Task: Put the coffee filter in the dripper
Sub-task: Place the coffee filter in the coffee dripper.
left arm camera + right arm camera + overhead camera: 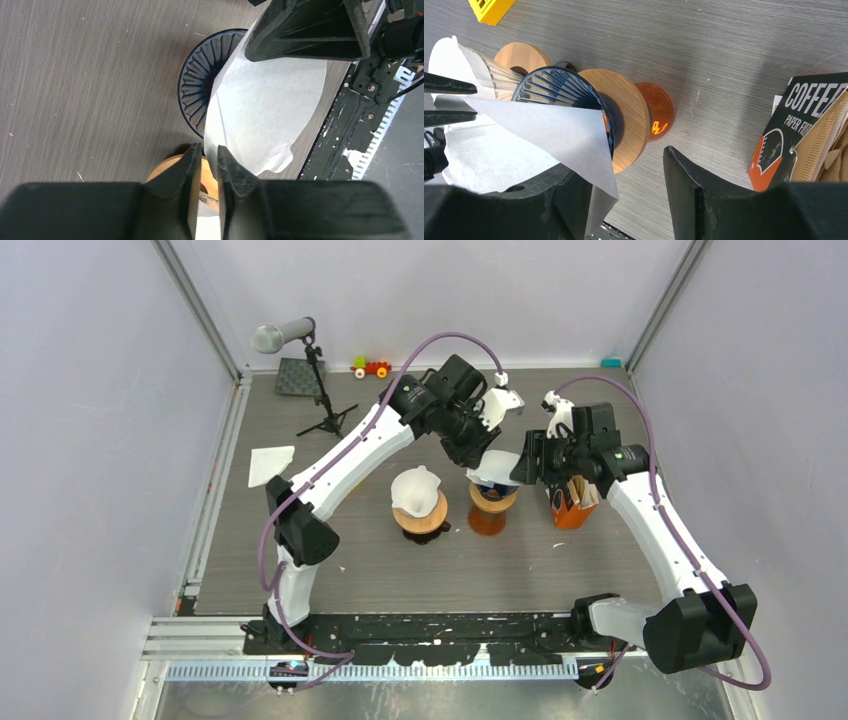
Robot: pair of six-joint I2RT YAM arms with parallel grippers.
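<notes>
The white coffee filter (497, 468) hangs spread over the dark blue ribbed dripper (490, 492), which sits on a wooden ring over an orange carafe. In the left wrist view the filter (265, 105) covers much of the dripper (195, 90), and my left gripper (209, 150) has its jaws narrowed onto the filter's near edge. In the right wrist view the filter (544, 130) drapes over one finger of my right gripper (619, 165), whose jaws stand wide apart beside the dripper (549, 87). The filter's edge sits between the right fingers.
A second, clear dripper with a white filter (420, 502) stands on a wooden stand just left of the blue one. An orange holder with a pack of paper filters (573, 502) is at the right. A microphone stand (315, 370), a toy (371, 367) and a loose paper (270, 462) lie farther back and left.
</notes>
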